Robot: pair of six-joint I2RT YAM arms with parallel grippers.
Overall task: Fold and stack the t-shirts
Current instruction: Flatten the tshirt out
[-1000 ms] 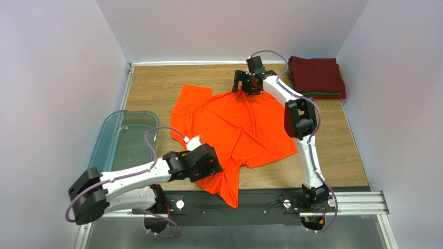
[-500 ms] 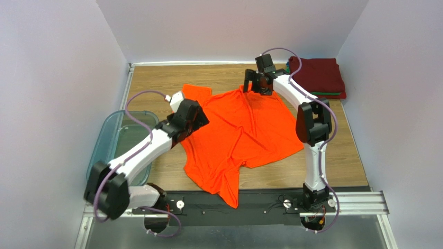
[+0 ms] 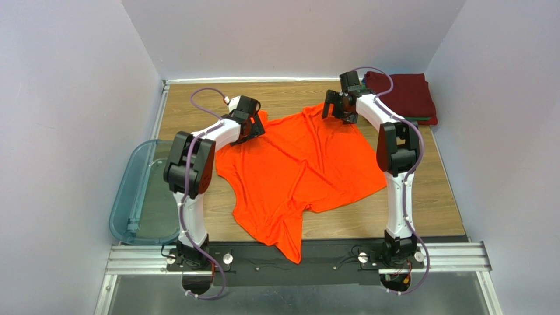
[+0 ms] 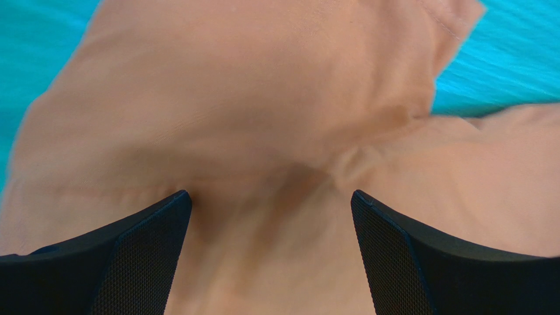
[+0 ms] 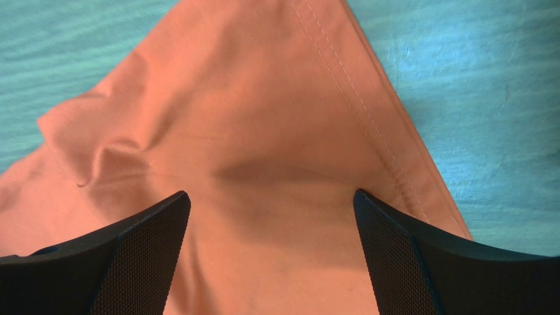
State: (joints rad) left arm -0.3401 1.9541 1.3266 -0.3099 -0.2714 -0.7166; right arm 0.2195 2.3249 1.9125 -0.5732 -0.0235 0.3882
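Everything sits on a light-brown wood-plank table [image 3: 190, 105]. The biggest thing on it is the bright orange cloth t-shirt [image 3: 302, 164], spread out but rumpled. Its far edge runs under both sets of fingers and the rest trails back toward the arm bases.

A translucent blue-grey plastic bin [image 3: 135, 197] sits well out to the side of the left fingers, nearer that arm's base. The folded t-shirt stack [image 3: 404, 95], dark maroon on top with green and red edges peeking out below, is just beyond the right fingers.

The left gripper [image 4: 269, 197] is spread wide over a wrinkled sleeve, and the right gripper [image 5: 269, 193] is spread just as wide over a stitched hem corner (the wrist cams tint the wood teal). Neither is pinching anything. I honestly can't tell if the fingertips touch the cloth.
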